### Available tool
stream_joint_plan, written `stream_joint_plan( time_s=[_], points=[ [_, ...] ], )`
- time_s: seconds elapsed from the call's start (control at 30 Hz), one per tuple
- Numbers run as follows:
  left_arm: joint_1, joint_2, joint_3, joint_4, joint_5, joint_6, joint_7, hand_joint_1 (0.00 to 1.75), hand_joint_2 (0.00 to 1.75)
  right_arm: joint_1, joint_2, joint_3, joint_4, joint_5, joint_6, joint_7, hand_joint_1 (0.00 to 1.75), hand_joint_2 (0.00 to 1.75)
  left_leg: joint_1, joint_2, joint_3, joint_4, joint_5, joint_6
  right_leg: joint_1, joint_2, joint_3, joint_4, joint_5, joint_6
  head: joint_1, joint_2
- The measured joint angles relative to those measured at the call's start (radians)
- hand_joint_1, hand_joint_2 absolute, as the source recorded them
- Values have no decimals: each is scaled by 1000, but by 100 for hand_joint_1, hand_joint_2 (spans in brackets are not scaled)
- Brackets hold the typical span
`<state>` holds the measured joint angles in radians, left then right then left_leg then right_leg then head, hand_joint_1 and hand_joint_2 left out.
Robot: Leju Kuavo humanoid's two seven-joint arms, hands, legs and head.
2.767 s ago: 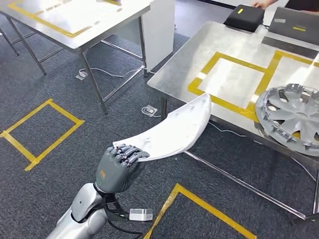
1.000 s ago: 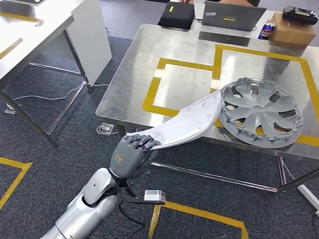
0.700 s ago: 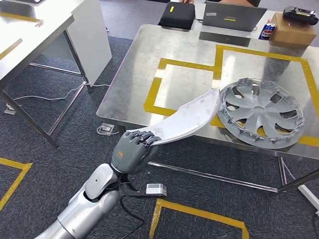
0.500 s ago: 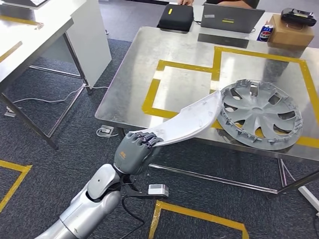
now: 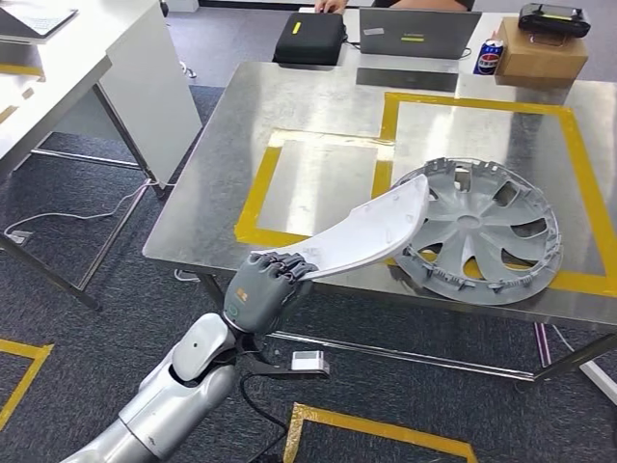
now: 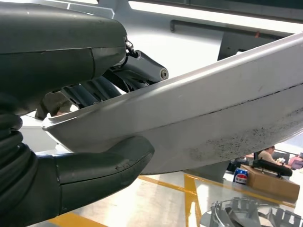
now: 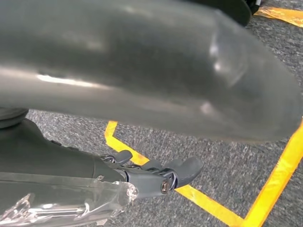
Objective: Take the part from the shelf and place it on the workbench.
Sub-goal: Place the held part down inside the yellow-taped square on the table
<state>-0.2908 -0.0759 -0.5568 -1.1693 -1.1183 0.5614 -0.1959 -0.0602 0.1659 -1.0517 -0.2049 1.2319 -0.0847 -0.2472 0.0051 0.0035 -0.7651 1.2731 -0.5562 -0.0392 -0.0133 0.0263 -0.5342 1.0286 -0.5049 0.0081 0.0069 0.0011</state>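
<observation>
One steel bench (image 5: 218, 183) marked with yellow tape squares carries a grey wheel cover (image 5: 484, 231) at about 3 o'clock in the head view. The long white part (image 5: 363, 234) hangs over the bench's near edge, its far tip overlapping the wheel cover's rim, grasped at its near end by the left hand (image 5: 258, 289). The right hand (image 7: 157, 177) hangs over the carpet, fingers loosely extended with nothing between them.

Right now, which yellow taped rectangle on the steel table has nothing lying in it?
The smaller yellow taped rectangle on the left; the silver hubcap lies in the larger one.
</observation>
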Motion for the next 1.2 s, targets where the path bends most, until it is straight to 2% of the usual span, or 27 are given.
stream_joint_plan(
  time_s=[0.03, 0.07, 0.1, 0.13, 0.17, 0.2, 0.27, 0.3, 0.33, 0.37, 0.43, 0.47, 0.5, 0.53, 0.57, 0.6, 0.63, 0.67, 0.73, 0.8, 0.9, 1.03, 1.13, 1.2],
  points=[
    [-1, 0, 0, 4, -1, 0, 3, 175, 175, 1, 0, 0, 0, 0, 0, 0, 0, 0, -4, 0, -2, -36, 22, 9, 2, 3, 16, -1, -12, 0, 0, 0],
    [-2, 0, 1, 8, -2, 0, 5, 175, 175, 2, 0, 0, 0, 0, 0, 1, 0, 0, -11, -1, 6, -93, 70, 21, 2, 6, 29, -3, -24, 1, -1, 0],
    [-3, 0, 2, 13, -4, 1, 8, 175, 175, 4, 1, 0, 1, 1, 0, 1, 0, 0, -21, -2, 16, -160, 132, 33, 4, 9, 44, -4, -36, 4, 0, 0],
    [-4, 0, 3, 18, -10, 1, 13, 175, 175, 4, 3, 0, 2, 1, 0, 2, 0, 0, -29, -7, 27, -217, 191, 43, 7, 11, 55, -6, -48, 8, -1, 0],
    [-6, 0, 4, 24, -17, 2, 21, 175, 175, 5, 4, 0, 3, 1, -1, 2, 0, 0, -35, -10, 36, -255, 233, 49, 8, 13, 64, -10, -60, 12, -1, 0],
    [-9, -2, 6, 29, -27, 2, 33, 175, 175, 4, 5, 0, 3, 1, -1, 3, 0, 0, -38, -14, 41, -273, 251, 52, 11, 15, 74, -16, -69, 16, -2, 0],
    [-23, -12, 13, 41, -46, 2, 62, 175, 175, 0, 5, 0, 3, 2, -3, 3, 0, 0, -34, -15, 54, -280, 244, 56, 14, 14, 92, -32, -83, 23, -2, 0],
    [-33, -19, 17, 49, -55, 1, 77, 175, 175, -2, 4, 0, 3, 2, -5, 3, 0, 0, -30, -15, 61, -282, 236, 60, 15, 8, 92, -22, -93, 28, 0, 0],
    [-42, -25, 21, 59, -66, 0, 93, 175, 175, -4, 4, 0, 2, 3, -6, 4, 0, 0, -27, -15, 70, -285, 228, 64, 17, 1, 78, 10, -111, 32, 3, 0],
    [-50, -31, 24, 73, -79, -2, 107, 175, 175, -6, 3, 0, 2, 5, -7, 4, 0, 0, -25, -14, 79, -287, 219, 67, 17, -6, 48, 66, -136, 34, 5, 0],
    [-59, -36, 28, 108, -103, -5, 132, 175, 175, -6, 3, 0, 2, 7, -8, 6, 0, 0, -24, -14, 96, -287, 201, 70, 17, -12, -41, 203, -182, 36, 7, 0],
    [-59, -36, 30, 125, -113, -6, 141, 175, 175, -5, 3, 0, 2, 8, -8, 7, 0, 0, -24, -15, 105, -286, 192, 70, 17, -13, -79, 245, -181, 36, 7, 0],
    [-59, -37, 32, 140, -125, -7, 151, 175, 175, -3, 3, 0, 2, 9, -8, 8, 0, 0, -24, -15, 116, -286, 183, 69, 17, -13, -102, 251, -153, 38, 7, 0],
    [-61, -39, 33, 153, -144, -7, 167, 175, 175, -2, 3, 0, 2, 9, -8, 8, 0, 0, -24, -16, 128, -286, 174, 68, 16, -14, -109, 216, -101, 41, 7, 0],
    [-66, -42, 34, 165, -170, -6, 189, 175, 175, -1, 3, 0, 2, 10, -8, 8, 0, 0, -24, -17, 139, -286, 166, 66, 14, -15, -103, 153, -36, 45, 7, 0],
    [-74, -45, 35, 180, -205, -4, 219, 175, 175, 0, 4, 0, 3, 11, -8, 9, 0, 0, -25, -17, 148, -286, 159, 62, 13, -19, -92, 94, 17, 48, 8, 0],
    [-83, -48, 37, 197, -245, 1, 254, 175, 175, 0, 5, 0, 4, 12, -8, 11, 0, 0, -27, -18, 152, -284, 154, 59, 12, -21, -80, 44, 51, 47, 8, 0],
    [-92, -49, 40, 215, -285, 6, 288, 175, 175, -1, 6, 0, 5, 13, -8, 13, 0, 0, -29, -18, 151, -282, 151, 56, 11, -21, -72, 15, 64, 44, 7, 0],
    [-107, -50, 50, 248, -352, 17, 343, 175, 175, -2, 7, 0, 6, 16, -9, 18, 0, 0, -33, -18, 146, -279, 152, 59, 10, -17, -67, -1, 61, 36, 6, 0],
    [-126, -50, 62, 281, -394, 22, 376, 175, 175, 0, 7, 0, 6, 19, -10, 21, 0, 0, -33, -17, 146, -281, 154, 63, 10, -11, -70, -4, 61, 34, 4, 0],
    [-158, -50, 82, 335, -422, 25, 407, 175, 175, -2, 7, 0, 6, 22, -10, 23, 0, 0, -31, -15, 148, -288, 155, 64, 12, -6, -71, -4, 58, 29, 4, 0],
    [-177, -49, 98, 385, -425, 31, 424, 175, 175, -3, 7, 0, 6, 24, -10, 23, 0, 0, -28, -15, 149, -293, 157, 55, 16, -7, -71, -4, 57, 19, 5, 0],
    [-190, -49, 100, 417, -425, 28, 449, 175, 175, -5, 7, 0, 6, 30, -9, 25, 0, 0, -27, -15, 149, -293, 158, 46, 18, -8, -70, -4, 58, 16, 5, 0],
    [-207, -49, 99, 443, -425, 20, 473, 175, 175, -6, 7, 0, 6, 34, -9, 25, 0, 0, -27, -15, 149, -293, 159, 44, 18, -8, -70, -4, 59, 14, 5, 0]
  ],
)
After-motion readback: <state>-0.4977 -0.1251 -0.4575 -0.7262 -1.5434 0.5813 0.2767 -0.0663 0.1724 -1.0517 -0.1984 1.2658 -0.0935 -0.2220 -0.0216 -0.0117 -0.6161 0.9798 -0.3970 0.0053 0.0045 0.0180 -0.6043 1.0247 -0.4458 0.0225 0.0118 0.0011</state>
